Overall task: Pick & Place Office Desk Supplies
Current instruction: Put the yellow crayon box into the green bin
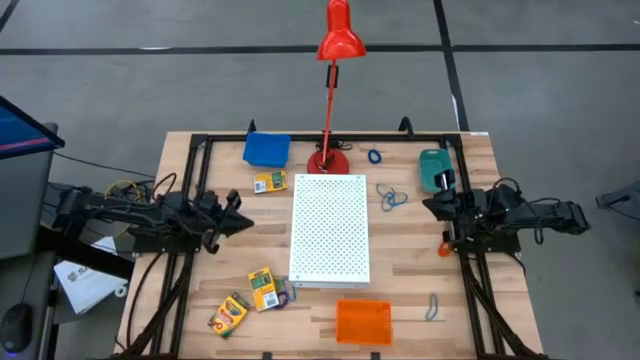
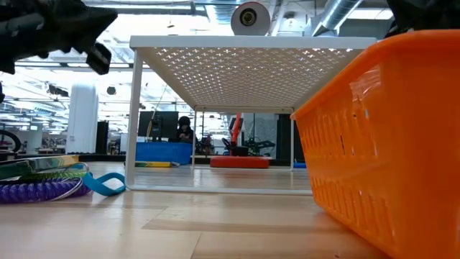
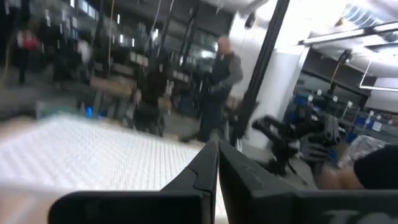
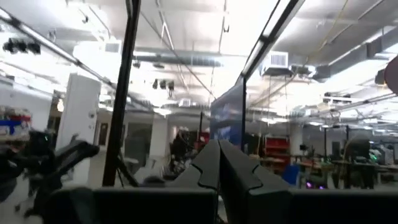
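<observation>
So, left gripper (image 1: 243, 222): closed, empty (parked left).
Right gripper (image 1: 432, 205): closed, empty.
Risk: swinging inward could clip the red lamp (image 1: 337, 45).

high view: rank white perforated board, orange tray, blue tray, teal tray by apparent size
1. white perforated board
2. orange tray
3. blue tray
4. teal tray, partly hidden by the right arm, so its rank against the blue one is unsure.

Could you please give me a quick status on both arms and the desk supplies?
Left end effector and right end effector shut, empty, flanking white board. Crayon boxes untouched; orange tray empty. Nothing blocking.
</observation>
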`<act>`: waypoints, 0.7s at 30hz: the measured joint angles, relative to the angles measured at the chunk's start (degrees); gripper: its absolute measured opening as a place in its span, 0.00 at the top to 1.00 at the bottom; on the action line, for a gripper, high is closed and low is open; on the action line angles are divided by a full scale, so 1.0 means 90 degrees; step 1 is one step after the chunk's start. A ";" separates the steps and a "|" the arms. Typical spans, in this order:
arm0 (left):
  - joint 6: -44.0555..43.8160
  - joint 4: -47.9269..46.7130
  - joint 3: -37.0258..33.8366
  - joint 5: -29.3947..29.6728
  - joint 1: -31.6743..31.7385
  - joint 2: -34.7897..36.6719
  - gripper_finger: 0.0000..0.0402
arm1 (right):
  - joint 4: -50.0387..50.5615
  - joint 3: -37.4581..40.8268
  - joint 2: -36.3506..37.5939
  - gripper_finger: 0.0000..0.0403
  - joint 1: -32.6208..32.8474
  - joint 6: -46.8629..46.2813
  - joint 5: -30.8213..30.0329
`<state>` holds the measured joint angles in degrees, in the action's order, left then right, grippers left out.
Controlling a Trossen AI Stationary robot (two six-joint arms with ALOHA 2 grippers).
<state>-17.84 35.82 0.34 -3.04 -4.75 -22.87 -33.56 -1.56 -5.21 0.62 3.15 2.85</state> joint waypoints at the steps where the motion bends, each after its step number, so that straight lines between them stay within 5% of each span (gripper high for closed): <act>1: 0.0124 0.0229 0.0001 0.0005 0.0000 -0.0063 0.98 | -0.0068 0.0000 0.0000 1.00 0.0000 -0.0069 0.0007; 5: 0.0243 0.0508 0.0143 0.0006 0.0000 -0.0312 0.98 | -0.0267 0.0000 -0.0002 1.00 0.0000 -0.0328 0.0007; 8: 0.0269 -0.0369 0.0637 0.0209 0.0000 -0.0623 0.96 | -0.0326 0.0000 -0.0001 0.98 0.0000 -0.0555 0.0000; 13: 0.0473 -0.2847 0.1911 0.1399 -0.0219 -0.1931 0.85 | -0.0202 0.0000 -0.0005 0.88 0.0000 -0.0853 -0.0015; 21: 0.1076 -0.5397 0.3069 0.3511 -0.1283 -0.4779 0.69 | -0.0182 0.0000 -0.0005 0.69 0.0000 -0.0910 -0.0344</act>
<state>-8.16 -12.76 27.96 28.55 -16.30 -65.88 -35.20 -1.56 -5.26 0.62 -5.04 -0.24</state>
